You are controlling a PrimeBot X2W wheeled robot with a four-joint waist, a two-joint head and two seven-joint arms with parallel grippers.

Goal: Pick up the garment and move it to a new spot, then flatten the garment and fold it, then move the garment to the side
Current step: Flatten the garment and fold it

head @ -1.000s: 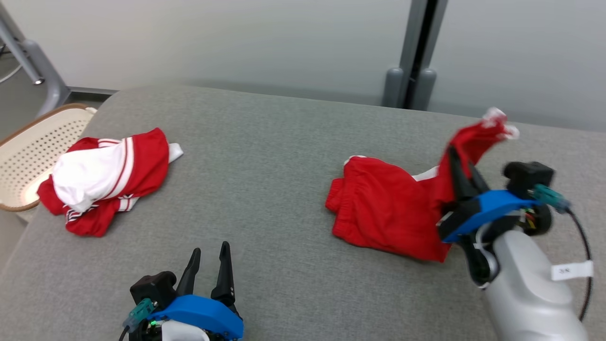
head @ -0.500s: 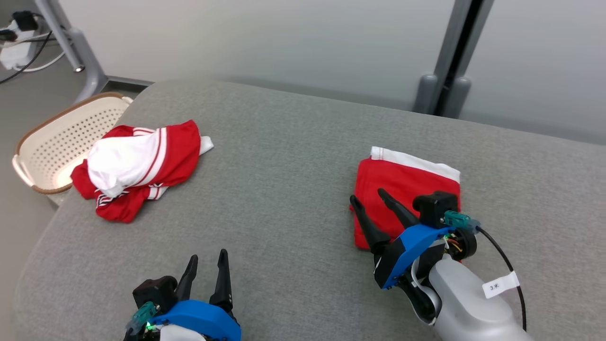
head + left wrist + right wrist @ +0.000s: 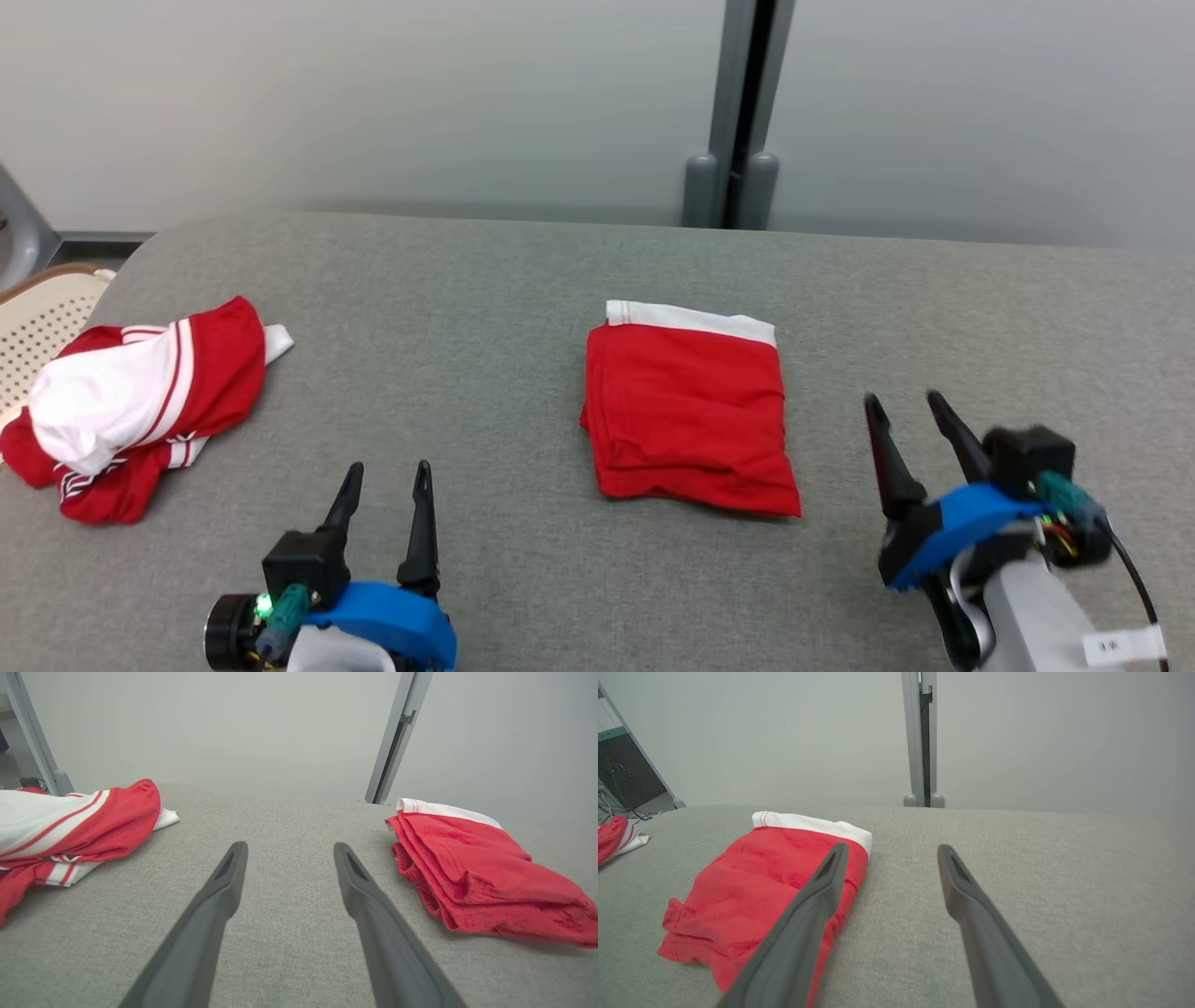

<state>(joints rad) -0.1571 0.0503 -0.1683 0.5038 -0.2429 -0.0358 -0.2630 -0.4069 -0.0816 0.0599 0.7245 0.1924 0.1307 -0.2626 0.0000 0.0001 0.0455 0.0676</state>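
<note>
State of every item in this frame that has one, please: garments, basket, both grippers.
Red shorts with a white band: folded, lying flat on the grey fabric-covered table, untouched.
Red-and-white striped garment: crumpled in a heap at the table's left end.
Cream perforated plastic basket: upright beyond the table's left end, partly cut off.
Left gripper: open, empty.
Right gripper: open, empty, right of the shorts.

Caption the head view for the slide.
Folded red garment lies on the grey surface between the open left tool and open right tool.
</note>
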